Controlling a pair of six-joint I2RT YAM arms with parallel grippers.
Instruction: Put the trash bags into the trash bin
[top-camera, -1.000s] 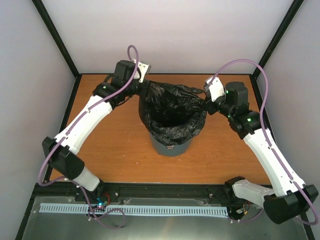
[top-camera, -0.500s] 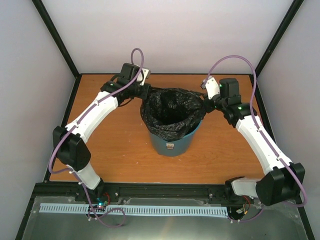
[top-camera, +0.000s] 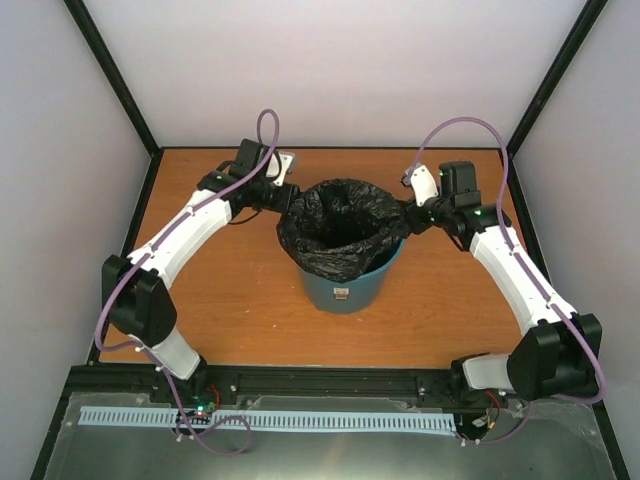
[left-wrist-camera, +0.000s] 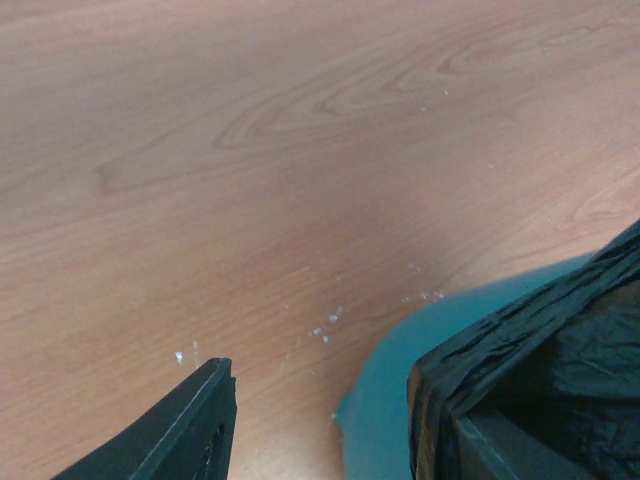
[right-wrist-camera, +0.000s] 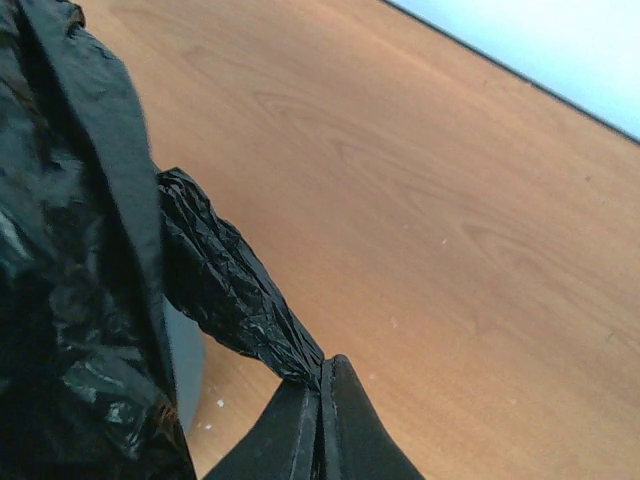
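The teal trash bin (top-camera: 352, 290) stands mid-table with the black trash bag (top-camera: 340, 235) lining it, its mouth folded over the rim. My left gripper (top-camera: 285, 200) is at the bin's left rim. In the left wrist view my left gripper (left-wrist-camera: 330, 435) is open: one finger (left-wrist-camera: 195, 430) is over the table and the other is under bag film (left-wrist-camera: 540, 380) beside the bin wall (left-wrist-camera: 385, 400). My right gripper (top-camera: 408, 212) is at the right rim. In the right wrist view my right gripper (right-wrist-camera: 322, 385) is shut on a twisted bag handle (right-wrist-camera: 225, 285).
The wooden table (top-camera: 230, 290) is ringed by white walls and black frame posts (top-camera: 115, 75). A black rail (top-camera: 330, 380) runs along the near edge by the arm bases. Purple cables loop above both wrists.
Both grippers have come down beside the bin's rim. The bag has dropped lower into the bin, and the teal wall now shows below it.
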